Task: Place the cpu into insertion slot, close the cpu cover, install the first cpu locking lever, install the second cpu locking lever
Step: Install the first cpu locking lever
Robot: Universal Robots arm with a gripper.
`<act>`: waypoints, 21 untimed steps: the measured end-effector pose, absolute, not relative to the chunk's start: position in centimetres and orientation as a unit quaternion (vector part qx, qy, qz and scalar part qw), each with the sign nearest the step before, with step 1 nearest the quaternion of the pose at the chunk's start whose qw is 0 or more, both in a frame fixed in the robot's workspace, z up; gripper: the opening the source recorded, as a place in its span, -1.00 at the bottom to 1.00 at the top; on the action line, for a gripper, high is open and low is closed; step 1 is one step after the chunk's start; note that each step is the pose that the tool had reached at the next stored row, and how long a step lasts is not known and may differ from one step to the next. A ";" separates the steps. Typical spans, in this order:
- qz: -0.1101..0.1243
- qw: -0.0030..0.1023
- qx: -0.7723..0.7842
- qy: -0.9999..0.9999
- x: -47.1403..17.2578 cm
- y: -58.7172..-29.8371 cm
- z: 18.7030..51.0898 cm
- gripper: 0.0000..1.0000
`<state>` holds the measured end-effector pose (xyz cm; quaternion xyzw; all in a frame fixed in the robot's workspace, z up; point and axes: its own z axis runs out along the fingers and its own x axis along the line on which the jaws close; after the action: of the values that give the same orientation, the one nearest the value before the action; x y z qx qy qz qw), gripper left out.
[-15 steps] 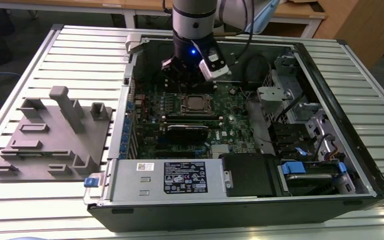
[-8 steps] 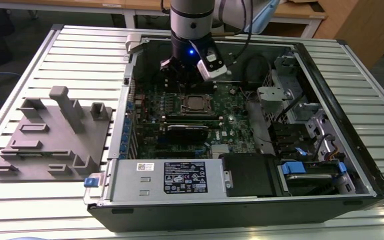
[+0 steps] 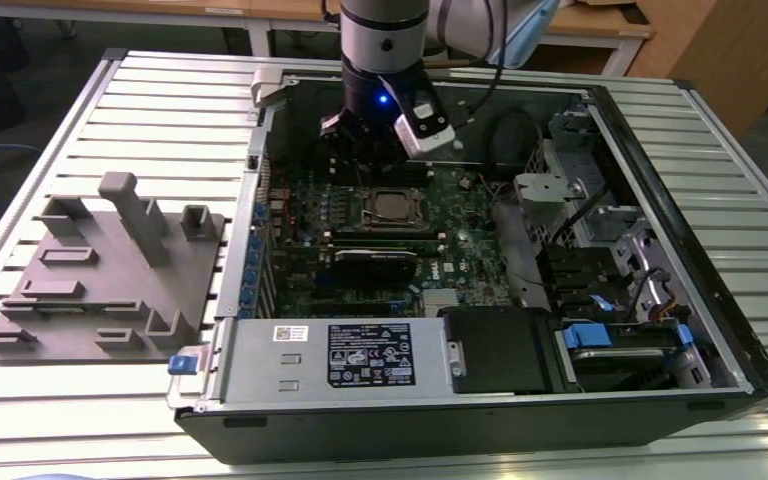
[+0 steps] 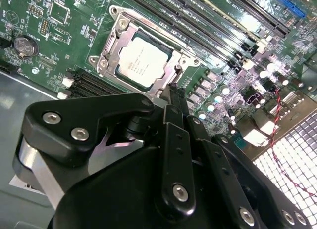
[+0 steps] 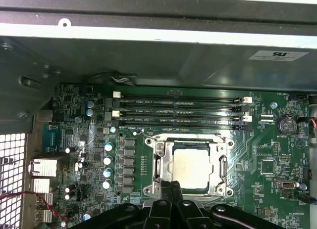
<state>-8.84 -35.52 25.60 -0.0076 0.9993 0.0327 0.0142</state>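
Gripper (image 4: 173, 93) jaws together, nothing held, tips at the socket (image 5: 224, 146) edge; contact unclear. Cpu (image 4: 143, 61) seated in socket, cover (image 5: 167, 162) flat around it. Memory slots (image 5: 178, 113) flank one side, case wall (image 5: 148, 61) just beyond; capacitors (image 5: 108, 160) flank another. Black card (image 3: 377, 262) lies near side of the socket in the exterior view. Open room above the board (image 3: 458, 245).

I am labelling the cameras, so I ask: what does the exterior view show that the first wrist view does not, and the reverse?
Exterior view: the grey fixture tray beside the computer case on the slatted table. First wrist view: the long memory slots beside the cpu. Both: the gripper near the cpu, which lies under the closed cpu cover.
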 end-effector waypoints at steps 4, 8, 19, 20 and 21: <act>0.033 0.015 -0.008 0.999 -9.0 -35.5 25.6 -0.80; 0.033 0.015 -0.008 0.999 -9.1 -35.5 25.6 -0.80; 0.033 0.016 -0.008 0.999 -9.6 -35.6 25.6 -0.80; 0.033 0.016 -0.008 0.999 -9.7 -35.6 25.6 -0.80; 0.033 0.016 -0.008 0.999 -9.8 -35.7 25.6 -0.80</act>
<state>-9.82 -35.67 25.58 -0.0077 0.9993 0.0326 0.0164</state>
